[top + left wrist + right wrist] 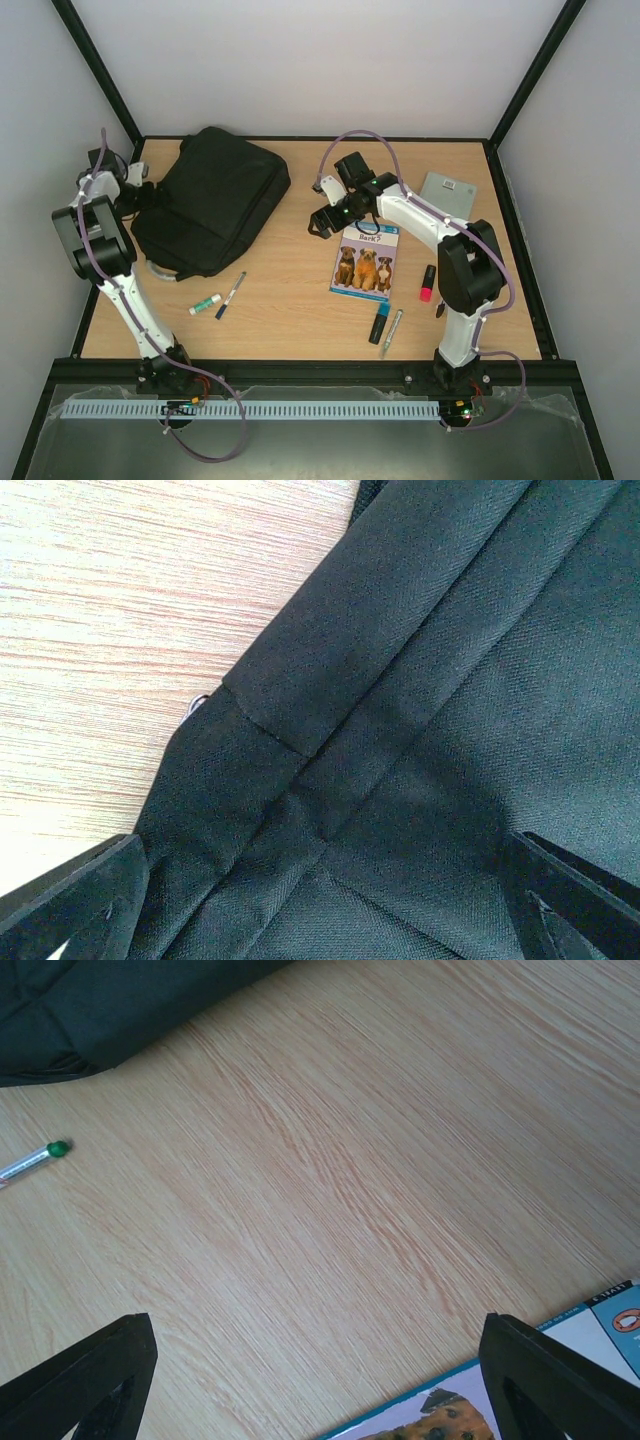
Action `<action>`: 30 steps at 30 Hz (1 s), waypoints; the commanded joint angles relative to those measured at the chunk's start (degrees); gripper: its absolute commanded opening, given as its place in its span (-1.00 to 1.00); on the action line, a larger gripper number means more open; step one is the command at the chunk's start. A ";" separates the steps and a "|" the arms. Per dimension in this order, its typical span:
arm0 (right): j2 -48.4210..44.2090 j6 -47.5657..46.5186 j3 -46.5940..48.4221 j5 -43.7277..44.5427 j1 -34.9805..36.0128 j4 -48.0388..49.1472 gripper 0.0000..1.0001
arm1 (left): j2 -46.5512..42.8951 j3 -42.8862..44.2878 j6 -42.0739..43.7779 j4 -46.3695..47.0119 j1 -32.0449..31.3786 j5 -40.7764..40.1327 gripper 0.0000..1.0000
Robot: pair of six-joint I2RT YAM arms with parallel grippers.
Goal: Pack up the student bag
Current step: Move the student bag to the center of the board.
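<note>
Left gripper (325, 840), jaws wide, is hovering over the student bag (210, 200) lying far left (soft, floppy — likely best pinched at a strap); right gripper (315, 1322), likewise spread and empty, is hanging by the dog book (365, 262).

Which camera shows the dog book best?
Top external: the dog book lies whole in view, three dogs on its cover. The right wrist view catches only a corner at its bottom edge; the left wrist view shows none of it, just black fabric of the student bag.
</note>
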 commanded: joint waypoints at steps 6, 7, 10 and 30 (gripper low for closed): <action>0.99 2.62 -0.29 4.58 0.22 0.99 0.78 | -3.71 -10.45 0.53 0.92 -2.47 2.13 0.97; 1.16 2.63 -0.27 4.46 0.22 0.99 0.78 | -4.30 -11.79 0.41 1.27 -2.84 2.31 0.97; 1.81 2.98 -0.25 4.28 0.22 1.17 0.79 | -6.52 -15.72 0.18 2.36 -3.87 3.51 0.96; 16.02 3.83 8.82 3.56 0.22 1.36 0.73 | -14.96 -25.69 -2.26 1.77 -10.95 6.81 0.95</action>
